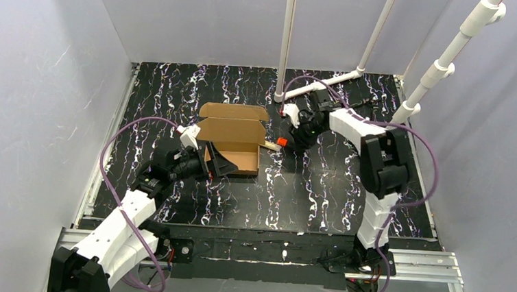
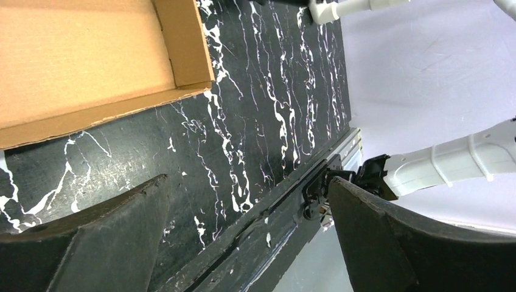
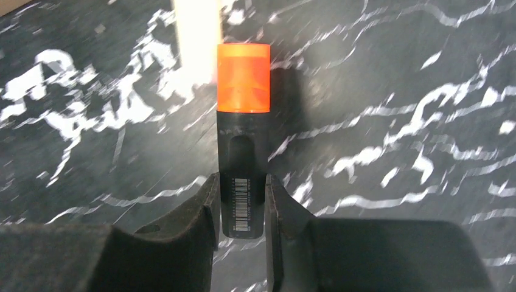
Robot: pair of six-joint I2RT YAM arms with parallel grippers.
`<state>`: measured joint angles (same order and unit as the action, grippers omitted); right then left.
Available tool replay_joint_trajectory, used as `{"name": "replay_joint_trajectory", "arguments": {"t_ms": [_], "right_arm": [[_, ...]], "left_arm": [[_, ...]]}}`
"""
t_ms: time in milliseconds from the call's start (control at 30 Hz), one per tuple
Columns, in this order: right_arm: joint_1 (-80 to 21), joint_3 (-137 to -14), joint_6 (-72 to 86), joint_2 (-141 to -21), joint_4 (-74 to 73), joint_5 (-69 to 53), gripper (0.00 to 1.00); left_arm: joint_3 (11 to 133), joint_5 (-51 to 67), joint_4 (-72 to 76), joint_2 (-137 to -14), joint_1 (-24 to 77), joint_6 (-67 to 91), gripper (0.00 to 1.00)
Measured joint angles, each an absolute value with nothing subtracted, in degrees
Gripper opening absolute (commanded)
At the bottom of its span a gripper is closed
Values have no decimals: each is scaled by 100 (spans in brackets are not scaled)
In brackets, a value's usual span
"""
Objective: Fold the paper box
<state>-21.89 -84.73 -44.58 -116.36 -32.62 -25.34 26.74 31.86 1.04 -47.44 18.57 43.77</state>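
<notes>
The paper box [image 1: 232, 141] is plain brown cardboard and lies open in the middle of the table, with its lid flap raised at the back. Its front corner shows in the left wrist view [image 2: 79, 61]. My left gripper [image 1: 217, 162] hovers at the box's near-left side, open wide [image 2: 246, 182] with only table between its fingers. To the right of the box, my right gripper [image 1: 296, 136] is shut [image 3: 242, 182] on the black body of an orange-capped marker [image 3: 243, 79], its cap [image 1: 282, 141] pointing at the box.
White pipes [image 1: 287, 45] stand at the back right of the black marbled table [image 1: 307, 191]. A pale strip [image 3: 195, 36] lies just past the marker's cap. Grey walls enclose the table on three sides. The table's metal front rail [image 2: 286, 201] runs along its front edge.
</notes>
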Motion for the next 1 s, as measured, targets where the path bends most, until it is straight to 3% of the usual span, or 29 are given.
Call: {"name": "replay_joint_trajectory", "arguments": {"t_ms": [200, 367, 600, 733, 867, 1000], "right_arm": [[-2080, -7341, -4248, -9990, -3273, -2523, 1], [-2226, -7089, -4233, -8984, -3371, -2849, 1], [-3817, -8221, -3876, -9714, -3610, -2805, 2], [-4501, -9207, -3468, -10665, -3621, -2545, 41], [-4917, -10064, -3129, -11476, -3728, -2143, 61], [-5009, -10254, -3131, -11701, -3907, -1984, 68]], "left_arm": [[2672, 3221, 121, -4574, 1907, 4416, 99], [2672, 3124, 60, -4300, 1925, 4410, 99], [2670, 2716, -388, -3820, 1925, 4412, 99], [2665, 2370, -803, -3376, 1925, 4410, 99], [2665, 2102, -1138, -3061, 1925, 4407, 99], [2663, 1931, -1411, -2932, 1925, 4375, 99]]}}
